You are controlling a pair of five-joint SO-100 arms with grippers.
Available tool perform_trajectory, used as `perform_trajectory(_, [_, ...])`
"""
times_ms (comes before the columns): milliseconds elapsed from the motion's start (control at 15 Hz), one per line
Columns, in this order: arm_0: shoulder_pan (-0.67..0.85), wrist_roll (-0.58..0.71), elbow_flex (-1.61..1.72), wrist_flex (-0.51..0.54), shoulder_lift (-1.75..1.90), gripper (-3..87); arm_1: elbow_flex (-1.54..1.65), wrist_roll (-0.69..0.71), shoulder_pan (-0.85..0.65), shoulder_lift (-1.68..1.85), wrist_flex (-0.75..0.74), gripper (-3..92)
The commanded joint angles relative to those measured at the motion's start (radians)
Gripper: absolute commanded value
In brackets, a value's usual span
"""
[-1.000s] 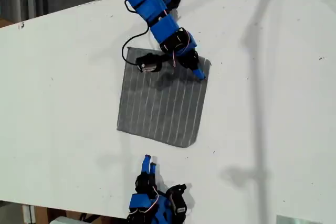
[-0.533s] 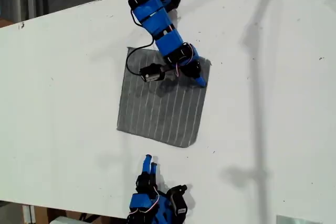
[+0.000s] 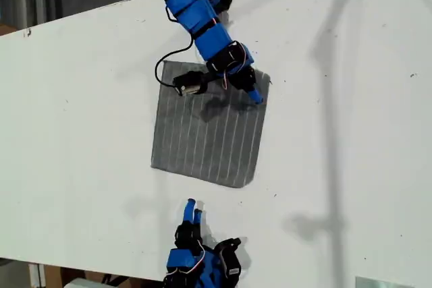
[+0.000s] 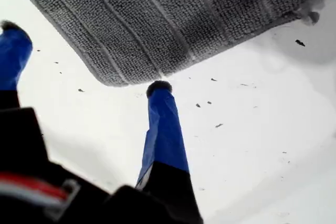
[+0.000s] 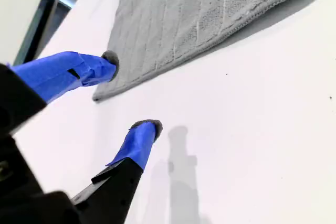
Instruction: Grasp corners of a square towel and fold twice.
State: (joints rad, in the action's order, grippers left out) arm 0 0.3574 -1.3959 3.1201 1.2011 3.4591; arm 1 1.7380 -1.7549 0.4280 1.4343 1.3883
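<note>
first fold not begun — my first gripper [image 4: 84, 57], spread wide around a corner [image 4: 118, 78] of the flat towel [image 3: 209, 133], must next pinch it — my second gripper [image 5: 130, 93] gapes empty.

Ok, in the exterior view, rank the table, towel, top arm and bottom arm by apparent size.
1. table
2. towel
3. top arm
4. bottom arm
Both arms run off the picture's edge, so this ranks only their visible parts.
</note>
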Motion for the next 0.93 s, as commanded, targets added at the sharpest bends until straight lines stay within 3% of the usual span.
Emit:
perform_trajectory(0, [-0.006,0.011,0.005,-0.014,0.003,21.1,0.064,-0.029,0.028,0.054,-0.072,43.7])
perform_trajectory(267, [-0.008,0.011,0.005,-0.015,0.003,21.1,0.250,-0.094,0.074,0.066,-0.314,42.1])
perform_trajectory(333, [-0.008,0.011,0.005,-0.015,0.003,21.1,0.250,-0.084,0.066,0.051,-0.342,35.3])
perform_trajectory(400, [-0.008,0.011,0.005,-0.015,0.003,21.0,0.250,-0.081,0.055,0.041,-0.360,16.2])
perform_trajectory(467, [-0.015,0.008,0.005,-0.015,0.003,20.9,0.250,-0.072,0.048,0.040,-0.376,5.9])
perform_trajectory(533, [-0.034,-0.012,0.000,-0.012,0.005,20.5,0.245,-0.067,0.043,0.040,-0.379,1.7])
perform_trajectory(733, [-0.147,-0.089,-0.137,0.005,-0.224,20.1,0.235,-0.054,0.041,0.041,-0.379,-0.1])
perform_trajectory(867, [-0.310,-0.160,-0.431,-0.031,-0.683,19.3,0.232,-0.032,0.023,0.041,-0.379,-0.1])
